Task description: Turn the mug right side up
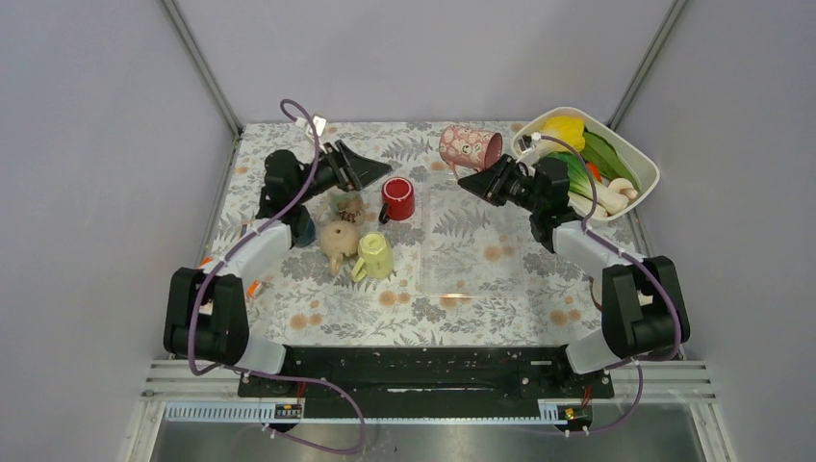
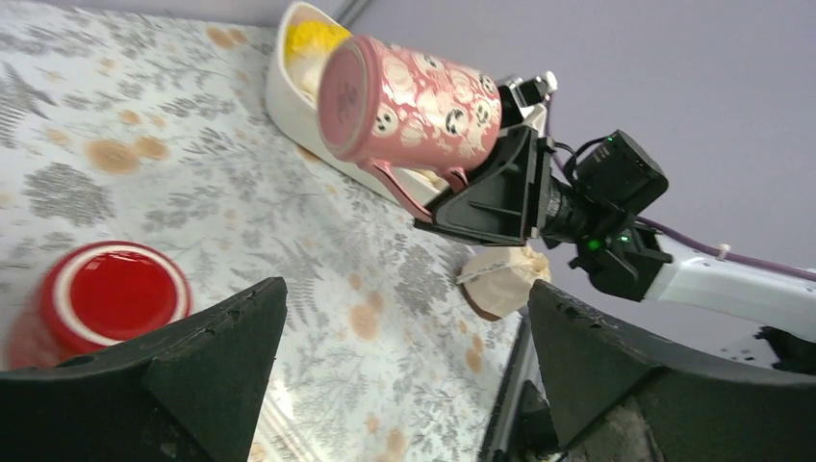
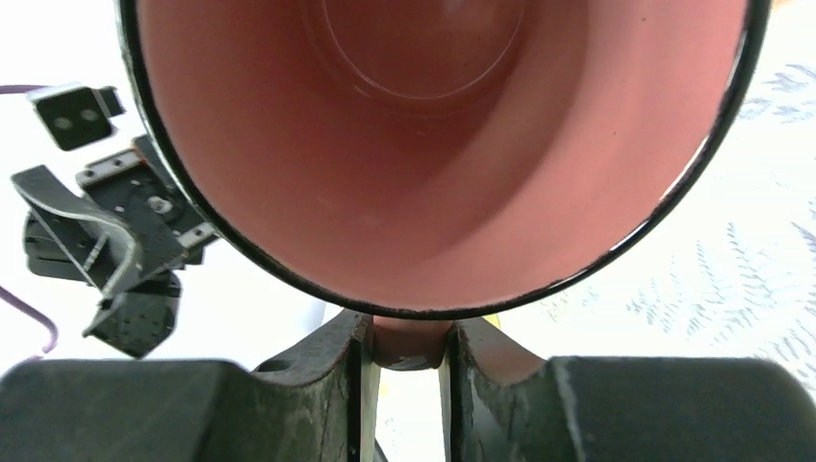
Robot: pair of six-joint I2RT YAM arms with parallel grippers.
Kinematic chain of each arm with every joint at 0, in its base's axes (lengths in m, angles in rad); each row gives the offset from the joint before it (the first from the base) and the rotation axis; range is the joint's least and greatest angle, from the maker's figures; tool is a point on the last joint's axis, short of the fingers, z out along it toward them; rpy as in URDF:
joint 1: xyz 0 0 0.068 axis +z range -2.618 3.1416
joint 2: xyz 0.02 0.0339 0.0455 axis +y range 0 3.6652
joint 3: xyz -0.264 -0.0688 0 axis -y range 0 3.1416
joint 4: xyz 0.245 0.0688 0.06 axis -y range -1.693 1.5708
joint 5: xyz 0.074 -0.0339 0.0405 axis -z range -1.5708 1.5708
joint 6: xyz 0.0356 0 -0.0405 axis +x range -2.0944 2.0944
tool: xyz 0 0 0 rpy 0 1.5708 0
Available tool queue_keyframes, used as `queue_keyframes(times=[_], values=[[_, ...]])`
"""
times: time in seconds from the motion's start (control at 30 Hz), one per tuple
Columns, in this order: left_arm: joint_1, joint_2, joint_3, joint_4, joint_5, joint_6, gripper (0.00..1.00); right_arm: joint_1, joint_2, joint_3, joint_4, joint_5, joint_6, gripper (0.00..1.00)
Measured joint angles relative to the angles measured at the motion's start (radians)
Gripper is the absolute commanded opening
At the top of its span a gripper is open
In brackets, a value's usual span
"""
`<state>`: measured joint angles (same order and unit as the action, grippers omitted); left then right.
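My right gripper point(image 1: 478, 183) is shut on the handle point(image 3: 408, 342) of a pink patterned mug point(image 1: 469, 147) and holds it in the air over the far middle of the table, lying on its side with its mouth toward the right arm. The right wrist view looks straight into its pink inside point(image 3: 433, 144). The left wrist view shows the mug point(image 2: 409, 101) from its base side, held by the right gripper point(image 2: 452, 197). My left gripper point(image 1: 377, 171) is open and empty, just left of a red mug point(image 1: 397, 198).
The red mug point(image 2: 115, 294) stands mouth down on the fern-patterned table point(image 1: 481, 250). A yellow mug point(image 1: 375, 256), a beige teapot point(image 1: 339, 240) and a blue object point(image 1: 304, 229) cluster at the left. A white basket point(image 1: 643, 164) of toy vegetables stands at the back right.
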<state>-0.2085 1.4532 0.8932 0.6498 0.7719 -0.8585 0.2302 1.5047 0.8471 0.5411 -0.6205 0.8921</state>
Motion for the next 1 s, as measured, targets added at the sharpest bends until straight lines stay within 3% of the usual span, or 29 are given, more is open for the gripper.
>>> queue_keyframes(times=[0.23, 0.4, 0.67, 0.83, 1.0], values=[[0.132, -0.087, 0.070, -0.284, 0.029, 0.221, 0.99, -0.022, -0.051, 0.004, -0.198, 0.000, -0.163, 0.00], [0.286, -0.169, 0.118, -0.534, 0.060, 0.386, 0.99, -0.030, -0.089, 0.034, -0.377, 0.030, -0.311, 0.00], [0.509, -0.214, 0.227, -1.055, 0.108, 0.747, 0.99, -0.032, -0.110, 0.110, -0.590, 0.125, -0.543, 0.00], [0.555, -0.242, 0.227, -1.286, 0.106, 0.942, 0.99, -0.033, -0.103, 0.153, -0.700, 0.187, -0.668, 0.00], [0.562, -0.355, 0.173, -1.355, 0.093, 1.040, 0.99, -0.034, -0.038, 0.245, -0.777, 0.239, -0.771, 0.00]])
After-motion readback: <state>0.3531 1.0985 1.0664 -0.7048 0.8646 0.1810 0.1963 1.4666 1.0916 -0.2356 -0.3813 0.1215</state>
